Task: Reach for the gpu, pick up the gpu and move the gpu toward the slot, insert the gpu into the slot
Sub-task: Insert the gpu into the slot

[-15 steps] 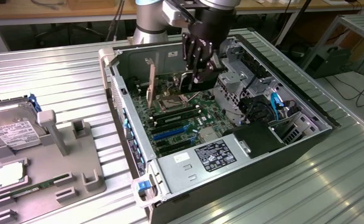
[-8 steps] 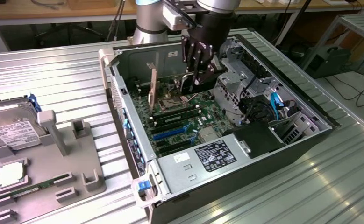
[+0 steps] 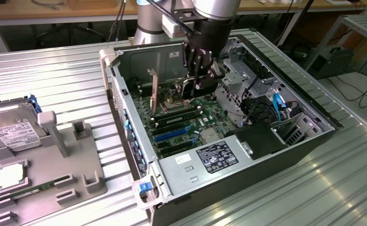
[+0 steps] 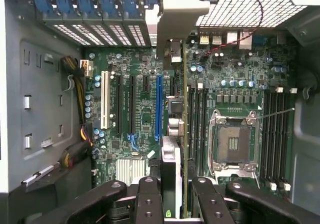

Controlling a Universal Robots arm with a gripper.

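Open computer case (image 3: 296, 101) on a ribbed metal tabletop (image 3: 51, 80). On the motherboard (image 4: 142, 106), the blue slot (image 4: 159, 106) lies bare. Just beside it, toward the processor socket (image 4: 233, 143), the gpu (image 4: 184, 134) stands on edge, clamped between the closed jaws of the gripper (image 4: 176, 194) above the board.

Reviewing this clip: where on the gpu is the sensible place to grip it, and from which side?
By its top edge, from above. The gpu stands on edge inside the open case, thin faces sideways, so the gripper pinches across them, connector edge pointing down at the motherboard near the slot.
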